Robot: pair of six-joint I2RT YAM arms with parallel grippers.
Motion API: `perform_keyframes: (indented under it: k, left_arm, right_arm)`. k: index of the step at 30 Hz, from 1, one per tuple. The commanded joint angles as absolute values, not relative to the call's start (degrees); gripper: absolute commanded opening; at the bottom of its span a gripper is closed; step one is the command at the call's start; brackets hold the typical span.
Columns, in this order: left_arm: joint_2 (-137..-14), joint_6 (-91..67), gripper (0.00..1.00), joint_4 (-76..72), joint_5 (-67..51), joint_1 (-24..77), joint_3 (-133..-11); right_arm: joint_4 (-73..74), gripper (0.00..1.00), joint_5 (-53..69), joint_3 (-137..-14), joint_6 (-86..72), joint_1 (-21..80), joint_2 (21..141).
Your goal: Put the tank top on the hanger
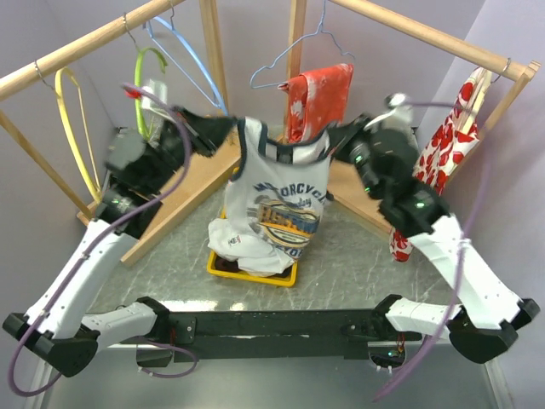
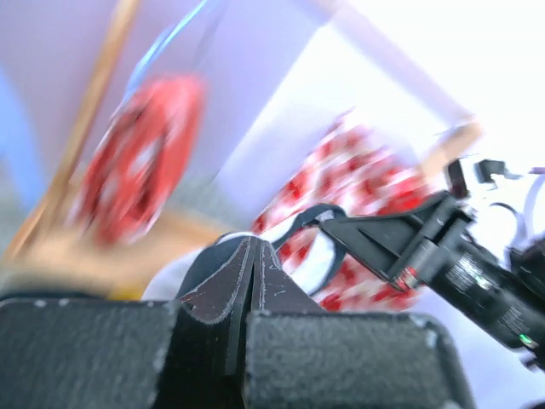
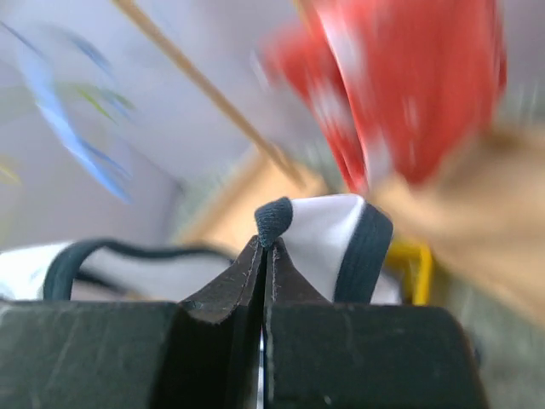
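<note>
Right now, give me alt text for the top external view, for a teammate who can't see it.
Both arms hold the white Motorcycle-print tank top up by its shoulders, left gripper and right gripper shut on the navy trim, its lower end resting on a yellow bin. The yellow hanger hangs untouched on the wooden rail at far left.

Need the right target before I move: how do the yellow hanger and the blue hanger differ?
The yellow hanger hangs farthest left on the wooden rail; the blue hanger hangs nearer the corner, past a green hanger. The yellow hanger looks like a narrow loop; the blue hanger shows a wide triangle. Both hang bare.
</note>
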State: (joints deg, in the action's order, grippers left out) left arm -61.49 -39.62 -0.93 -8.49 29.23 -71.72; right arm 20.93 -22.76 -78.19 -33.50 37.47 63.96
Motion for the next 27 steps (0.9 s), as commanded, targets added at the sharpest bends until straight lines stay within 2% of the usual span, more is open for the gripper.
perform_keyframes:
  k: [1,10,13,16,18,21,22,27]
  left_arm:
    - [-63.27,-37.27,0.01,-1.24,-14.93,29.62,-87.58]
    - [-71.97,-37.0,0.01,-0.18,-14.42,29.62,-108.51]
    - [-74.87,-36.3,0.01,1.93,-12.84,29.62,-115.8]
    - [-78.57,-35.77,0.01,6.58,-12.92,29.53,-122.23]
    - [-78.58,-36.91,0.03,5.64,-14.32,29.62,-120.08]
    - [-74.89,-38.06,0.14,0.73,-15.2,29.71,-105.09]
    - [-73.14,-38.32,0.21,0.44,-15.21,29.71,-102.25]
    - [-68.3,-38.5,0.36,-2.19,-12.76,29.88,-88.1]
  right_arm:
    - [25.21,0.0,-27.86,-97.23,-25.59,37.53,65.9]
    - [23.56,0.0,-31.02,-126.69,-15.4,37.44,73.64]
    - [21.28,0.0,-31.12,-134.27,-12.41,37.44,76.1]
    - [17.6,0.0,-29.71,-135.44,-10.99,37.53,76.2]
    - [16.79,0.0,-27.7,-133.95,-11.42,37.44,75.85]
    - [17.22,0.0,-25.06,-130.35,-13.35,37.44,75.93]
    - [18.18,0.0,-23.22,-130.08,-14.23,37.53,76.55]
    - [21.44,0.0,-21.8,-139.01,-12.49,41.91,83.21]
